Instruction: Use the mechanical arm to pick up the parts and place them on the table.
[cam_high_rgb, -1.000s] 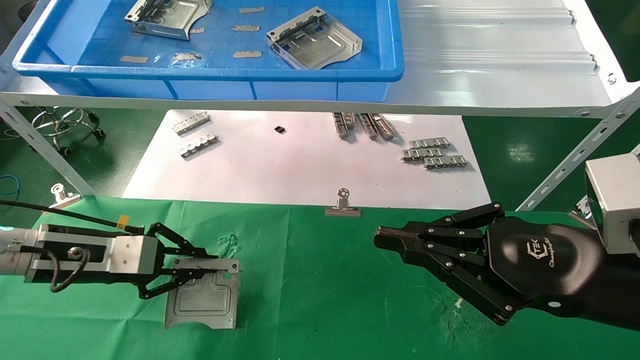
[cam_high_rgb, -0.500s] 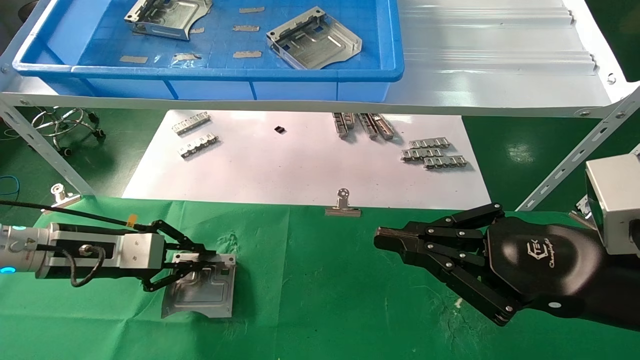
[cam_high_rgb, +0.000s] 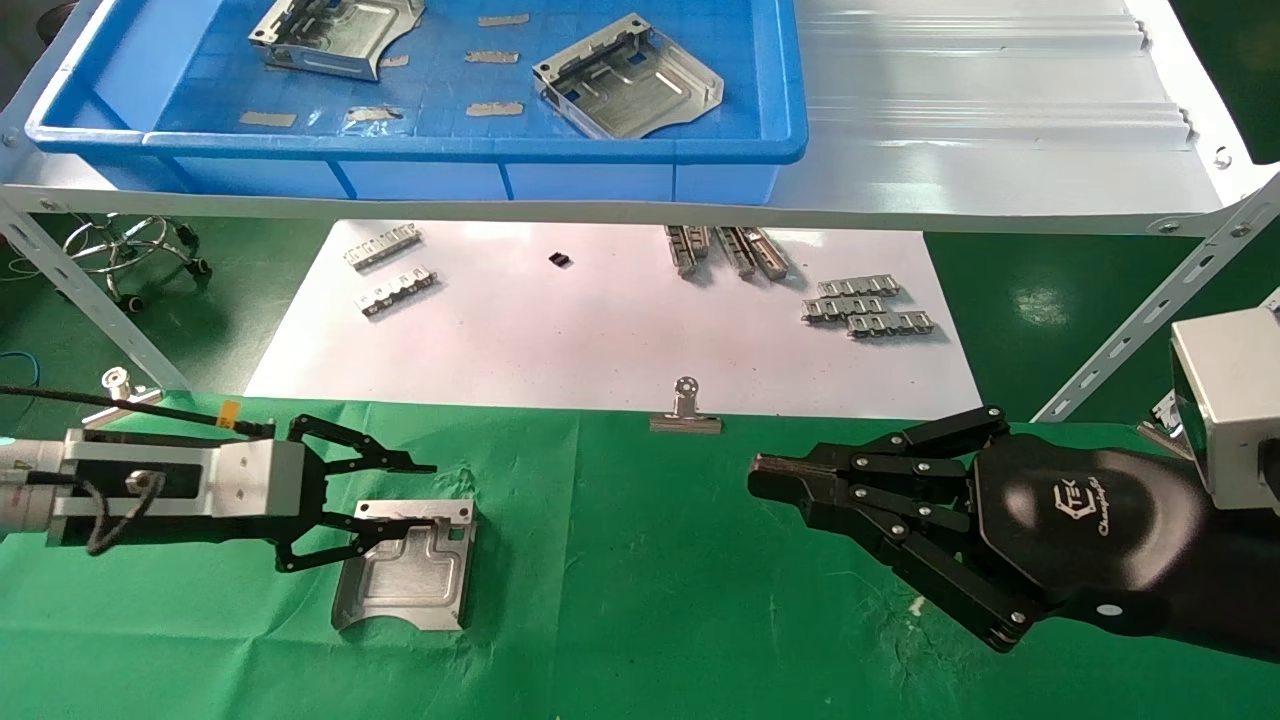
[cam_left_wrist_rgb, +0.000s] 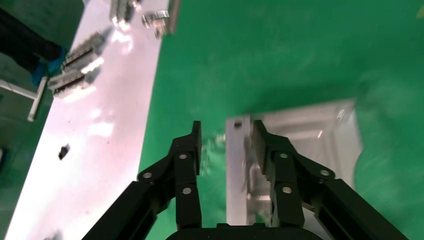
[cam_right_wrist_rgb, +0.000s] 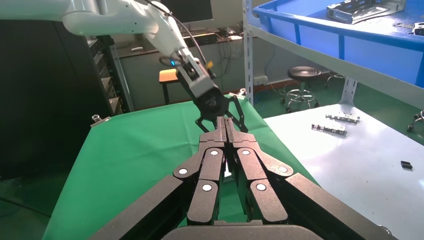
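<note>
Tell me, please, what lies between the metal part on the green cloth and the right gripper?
Only bare green cloth lies between the part and the right gripper; the head view shows this. The left gripper stands open over the part's far edge.

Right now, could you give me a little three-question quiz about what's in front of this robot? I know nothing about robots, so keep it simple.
1. True or false: the left gripper is clamped shut on the part on the cloth.
2. How many parts lie in the blue bin? A) none B) two C) five
3. Fill in: the silver binder clip sits on the edge between the green cloth and the ______ sheet.

Key
1. False. Its fingers are spread, and the part lies flat on the cloth.
2. B, two.
3. White.

The right gripper hovers shut over the cloth, holding nothing.
</note>
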